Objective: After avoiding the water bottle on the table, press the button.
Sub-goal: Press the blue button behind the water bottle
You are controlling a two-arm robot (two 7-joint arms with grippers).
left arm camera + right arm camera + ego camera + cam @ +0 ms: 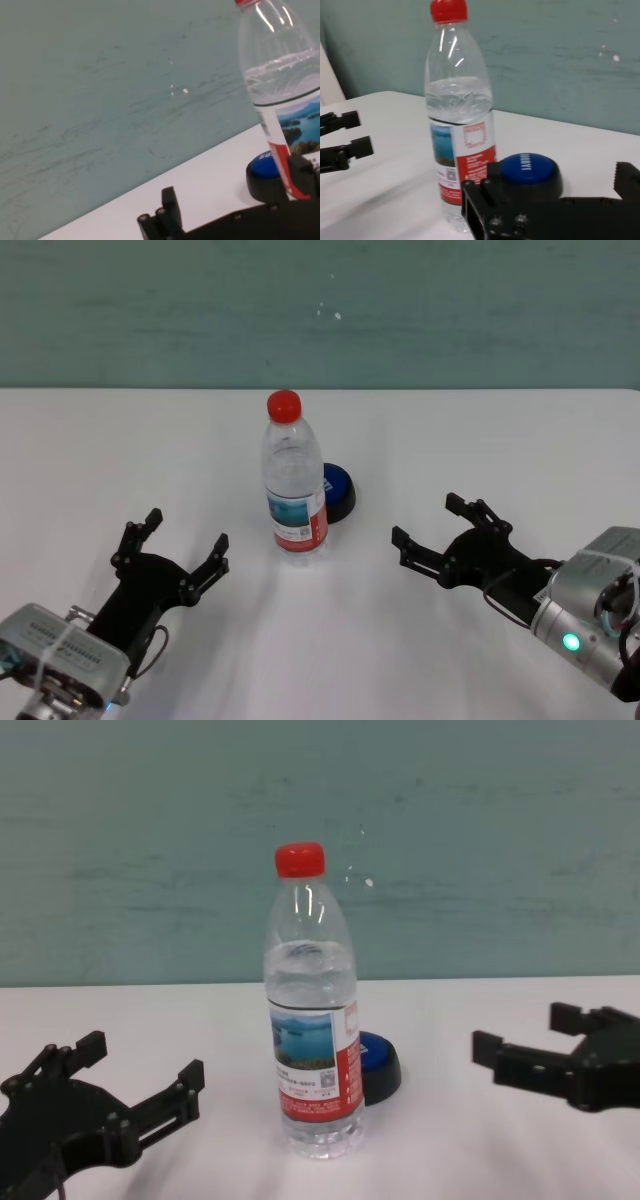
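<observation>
Standing upright, the water bottle (294, 485) is labelled in blue and red, its print unreadable. Behind it, the button (338, 492) is partly hidden. The left gripper (170, 547) and right gripper (436, 524) are held spread, grasping nothing.

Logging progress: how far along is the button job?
Nothing looks done: the bottle stands upright in front of the button, which is untouched. Both the left tool and the right tool are open and empty, on either side of the bottle. Left: go around the bottle and press.
</observation>
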